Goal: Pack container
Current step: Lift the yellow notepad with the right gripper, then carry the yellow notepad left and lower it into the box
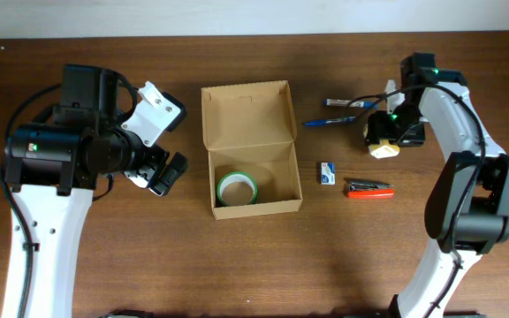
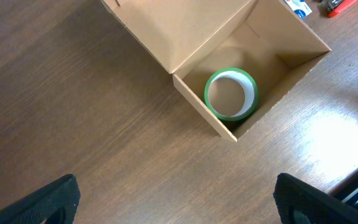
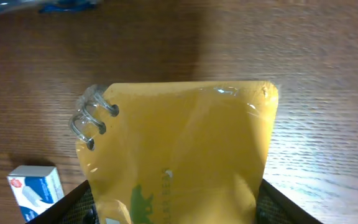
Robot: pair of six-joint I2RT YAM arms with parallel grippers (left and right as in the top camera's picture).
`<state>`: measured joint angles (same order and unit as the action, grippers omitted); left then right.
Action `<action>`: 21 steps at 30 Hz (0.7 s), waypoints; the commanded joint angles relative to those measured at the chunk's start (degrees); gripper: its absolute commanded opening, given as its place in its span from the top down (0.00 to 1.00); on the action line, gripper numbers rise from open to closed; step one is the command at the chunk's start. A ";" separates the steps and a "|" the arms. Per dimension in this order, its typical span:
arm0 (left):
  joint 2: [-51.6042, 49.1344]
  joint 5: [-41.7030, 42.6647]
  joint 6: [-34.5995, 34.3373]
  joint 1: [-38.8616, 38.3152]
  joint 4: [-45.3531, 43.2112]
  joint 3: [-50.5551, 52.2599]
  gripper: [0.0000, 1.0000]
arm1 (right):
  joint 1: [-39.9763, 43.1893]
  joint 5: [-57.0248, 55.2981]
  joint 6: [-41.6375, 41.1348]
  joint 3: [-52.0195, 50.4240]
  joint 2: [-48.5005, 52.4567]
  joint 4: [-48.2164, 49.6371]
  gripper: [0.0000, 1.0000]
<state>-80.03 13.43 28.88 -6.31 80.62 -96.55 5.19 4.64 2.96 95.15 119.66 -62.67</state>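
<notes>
The tan cardboard container (image 1: 209, 181) stands open at the table's middle, its flap lid (image 1: 246, 110) folded back. A green tape roll (image 1: 237, 188) lies inside it; the left wrist view shows the container (image 2: 201, 112) and the roll (image 2: 230, 93) too. My left gripper (image 1: 159, 175) is open and empty, just left of the container (image 2: 179, 199). My right gripper (image 1: 387, 137) is at the far right, shut on a small yellow spiral-bound notebook (image 3: 185, 143) that fills the space between its fingers (image 3: 176, 208).
A blue pen (image 1: 330, 121) and a white-and-blue marker (image 1: 347, 102) lie right of the lid. A small white-and-blue box (image 1: 327, 173) and a red stapler-like tool (image 1: 368, 188) lie right of the container. The small box also shows in the right wrist view (image 3: 35, 190).
</notes>
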 commanded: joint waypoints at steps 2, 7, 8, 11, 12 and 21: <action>0.24 0.22 0.74 0.09 0.00 -0.83 0.00 | -0.98 0.76 -0.48 1.46 -0.02 0.48 0.44; 0.24 0.22 0.74 0.09 -0.02 -0.83 0.00 | -1.79 0.98 -0.48 1.60 -0.02 0.24 0.55; 0.24 0.22 0.74 0.09 0.00 -0.83 0.00 | -2.08 0.98 -0.48 1.79 -0.09 -0.04 0.56; 0.24 0.22 0.74 0.09 0.00 -0.83 0.00 | -3.37 0.66 -0.44 2.80 -0.26 -0.57 0.56; 0.24 0.22 0.74 0.09 -0.02 -0.83 0.00 | -3.67 0.70 -0.46 3.10 -0.28 -0.57 0.56; 0.24 0.22 0.74 0.09 0.00 -0.83 0.00 | -6.10 1.18 -0.48 10.29 -0.48 -5.60 0.63</action>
<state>-80.05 13.43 28.88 -6.31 80.62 -96.55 0.25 4.69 2.94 100.84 119.66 -66.83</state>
